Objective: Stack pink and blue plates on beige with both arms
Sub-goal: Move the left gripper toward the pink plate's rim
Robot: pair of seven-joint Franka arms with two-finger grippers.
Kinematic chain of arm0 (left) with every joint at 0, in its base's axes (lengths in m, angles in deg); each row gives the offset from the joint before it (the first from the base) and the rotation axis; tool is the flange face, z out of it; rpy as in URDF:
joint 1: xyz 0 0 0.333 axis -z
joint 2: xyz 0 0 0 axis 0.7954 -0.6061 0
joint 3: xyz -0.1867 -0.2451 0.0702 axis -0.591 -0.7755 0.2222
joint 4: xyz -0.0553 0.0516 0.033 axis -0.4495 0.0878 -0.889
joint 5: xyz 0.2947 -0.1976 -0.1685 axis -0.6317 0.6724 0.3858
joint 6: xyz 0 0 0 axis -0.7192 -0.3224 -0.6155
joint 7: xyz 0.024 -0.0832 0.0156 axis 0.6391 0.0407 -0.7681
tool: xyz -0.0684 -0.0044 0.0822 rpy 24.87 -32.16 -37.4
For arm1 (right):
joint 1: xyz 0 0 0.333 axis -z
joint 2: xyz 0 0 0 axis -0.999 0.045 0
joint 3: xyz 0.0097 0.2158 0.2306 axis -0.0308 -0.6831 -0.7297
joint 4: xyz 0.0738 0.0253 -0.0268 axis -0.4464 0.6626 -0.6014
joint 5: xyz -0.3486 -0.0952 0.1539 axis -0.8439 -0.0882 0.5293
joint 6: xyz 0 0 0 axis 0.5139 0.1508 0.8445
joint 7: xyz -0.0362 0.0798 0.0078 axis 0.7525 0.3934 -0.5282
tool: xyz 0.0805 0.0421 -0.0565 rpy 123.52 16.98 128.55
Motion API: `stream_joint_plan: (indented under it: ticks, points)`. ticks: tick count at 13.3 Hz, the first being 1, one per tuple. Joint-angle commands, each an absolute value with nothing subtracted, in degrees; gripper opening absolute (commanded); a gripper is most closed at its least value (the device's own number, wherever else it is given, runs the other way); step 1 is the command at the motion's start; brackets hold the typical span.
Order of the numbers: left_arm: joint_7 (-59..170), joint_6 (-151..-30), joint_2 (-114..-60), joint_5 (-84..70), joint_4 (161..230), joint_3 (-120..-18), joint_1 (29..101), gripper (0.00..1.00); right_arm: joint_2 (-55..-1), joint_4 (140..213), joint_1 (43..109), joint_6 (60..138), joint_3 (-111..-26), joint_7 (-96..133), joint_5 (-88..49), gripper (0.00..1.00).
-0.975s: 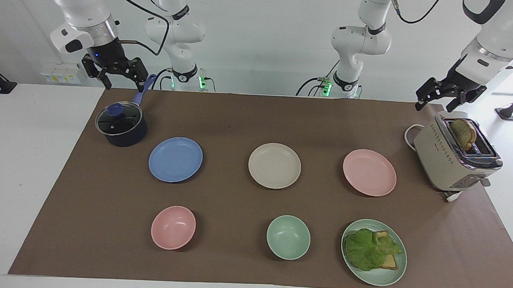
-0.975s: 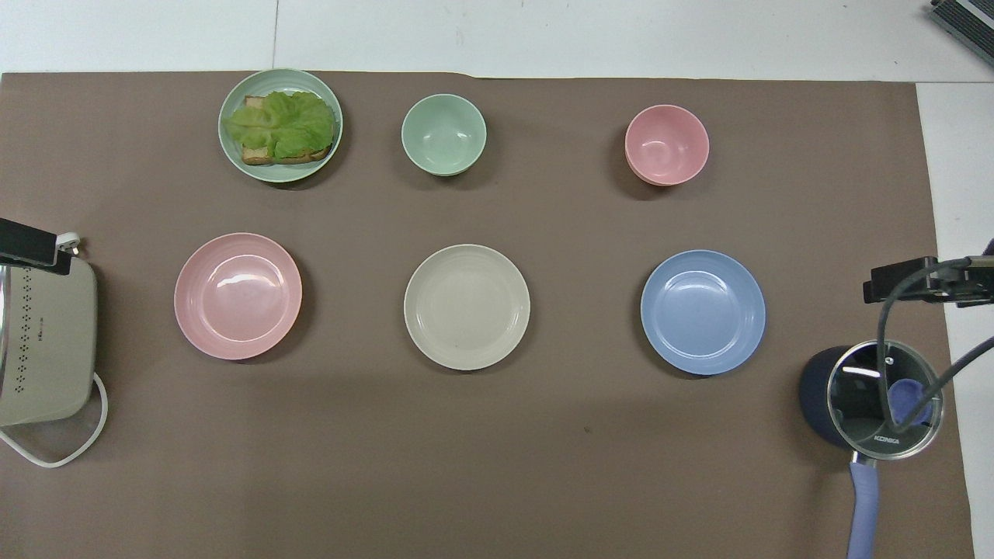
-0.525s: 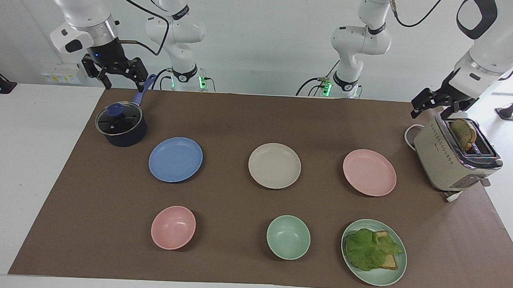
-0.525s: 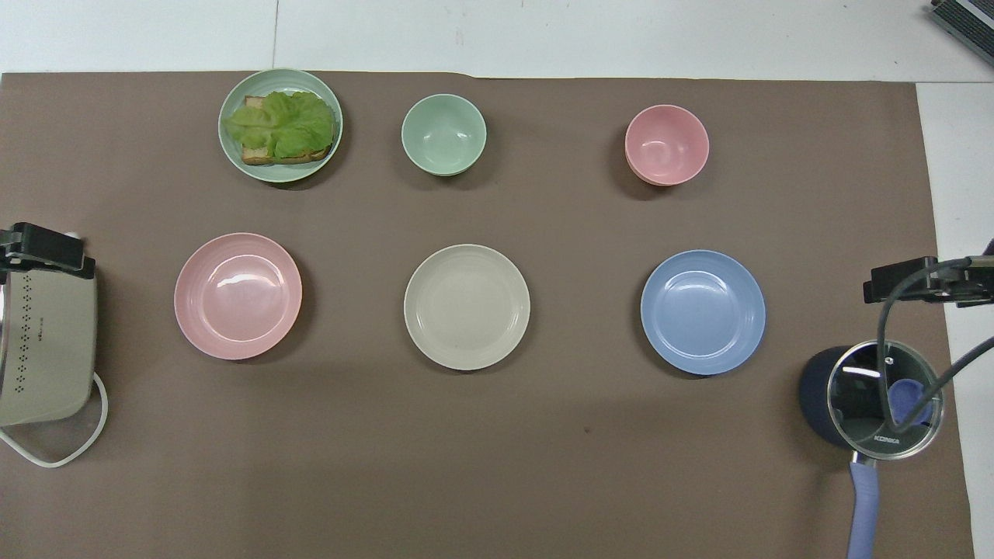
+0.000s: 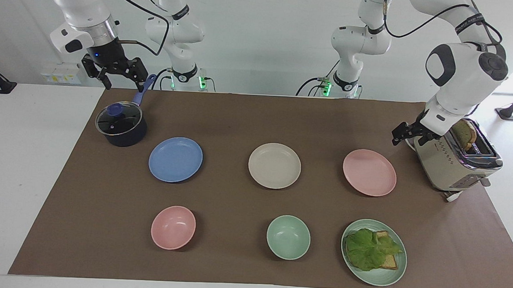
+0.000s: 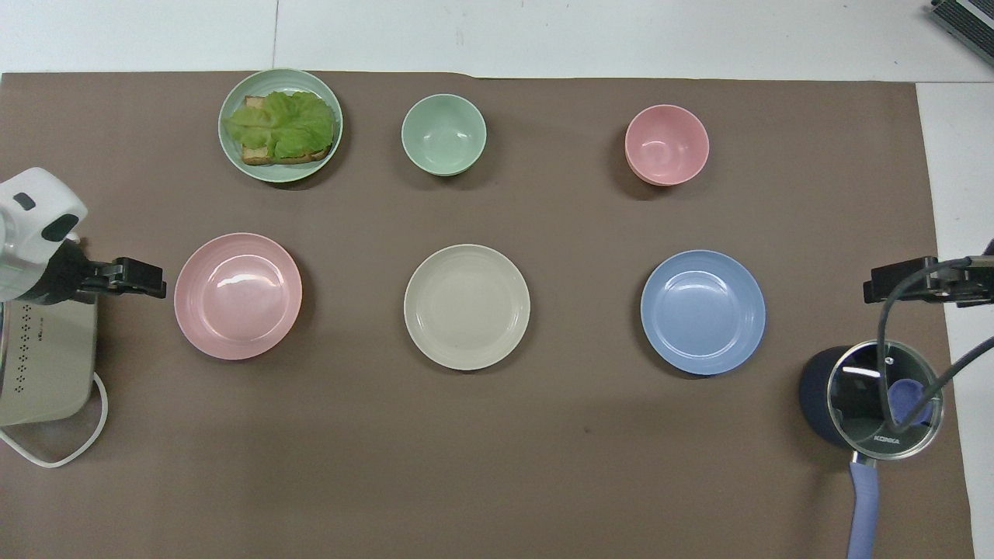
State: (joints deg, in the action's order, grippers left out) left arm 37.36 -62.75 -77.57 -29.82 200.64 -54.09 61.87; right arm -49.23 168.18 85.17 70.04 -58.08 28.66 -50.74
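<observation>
The left tool [image 5: 402, 135], jaws wide and empty, has descended from above the toaster [image 5: 455, 159] to just beside the pink plate [image 5: 369, 172], indicating the pickup approach. The right tool [image 5: 114, 73] waits wide above the pot [image 5: 121, 125]. Blue plate [image 5: 175, 159] and beige plate [image 5: 274, 165] lie unstacked.

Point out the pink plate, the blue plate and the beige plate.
pink plate [image 5: 369, 172], facing view, centre of its shallow well.
blue plate [image 5: 175, 159], facing view, centre of its well.
beige plate [image 6: 467, 307], overhead view, middle of its flat bottom.
</observation>
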Motion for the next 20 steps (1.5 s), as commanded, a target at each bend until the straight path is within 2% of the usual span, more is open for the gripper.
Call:
stream_joint_plan:
  ticks: [1,5,9,10,11,12,13,14,18,20]
  points:
    - [38.3,-71.0,-81.7,-30.7,205.6,-54.3,62.0,1.00,-49.9,169.3,85.9,71.1,-58.2,27.0,-50.2,1.00]
    - [38.1,-79.8,-85.7,-30.7,208.7,-54.4,61.7,1.00,-50.3,169.7,85.9,71.2,-58.2,26.8,-50.2,1.00]
    - [38.2,-80.9,-87.1,-30.7,209.8,-54.3,61.6,1.00,-50.3,169.7,85.9,71.2,-58.2,26.8,-50.2,1.00]
    - [38.7,-80.6,-86.8,-30.7,210.3,-54.3,61.7,0.92,-50.3,169.7,85.9,71.2,-58.2,26.8,-50.1,1.00]
    - [40.3,-80.8,-86.7,-30.7,210.7,-54.4,61.7,0.53,-50.3,169.7,85.9,71.2,-58.2,26.8,-50.1,1.00]
    - [40.9,-80.8,-86.7,-30.7,210.7,-54.3,61.7,0.25,-50.3,169.7,85.9,71.2,-58.2,26.8,-50.2,1.00]
    - [40.6,-80.6,-86.7,-30.7,210.7,-54.3,61.7,0.09,-50.3,169.7,85.9,71.2,-58.2,26.8,-50.1,1.00]
    - [40.4,-80.3,-86.7,-30.7,210.7,-54.3,61.6,0.00,-50.3,169.7,85.9,71.2,-58.2,26.8,-50.2,1.00]
    - [41.0,-77.4,-86.7,-30.2,209.6,-54.4,61.9,0.00,-50.3,169.7,85.9,71.2,-58.2,26.8,-50.1,1.00]
    - [41.0,-69.6,-85.8,-29.3,205.6,-54.4,62.1,0.00,-50.3,169.7,85.9,71.2,-58.2,26.9,-50.1,1.00]
